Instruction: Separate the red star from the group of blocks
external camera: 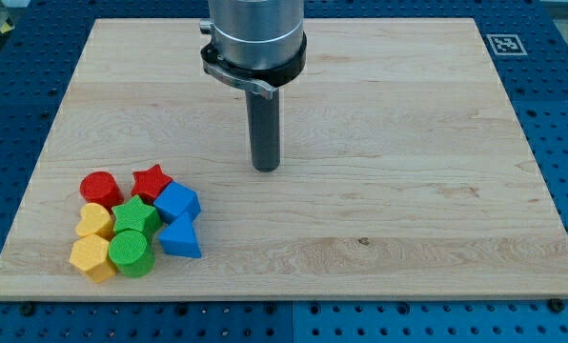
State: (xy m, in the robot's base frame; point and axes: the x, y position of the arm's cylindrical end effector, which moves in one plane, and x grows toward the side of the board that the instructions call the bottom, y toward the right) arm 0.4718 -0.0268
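The red star (152,181) sits at the top of a tight cluster of blocks in the board's lower left. It touches the red round block (101,188) on its left, the green block (135,216) below and the blue block (177,202) at its lower right. My tip (266,168) stands on the board to the right of the star and slightly above it, well apart from every block.
The cluster also holds a blue triangular block (180,238), a green round block (130,253), and two yellow blocks (95,222) (91,258). The blue table has a printed marker tag (505,44) just outside the wooden board's top right corner.
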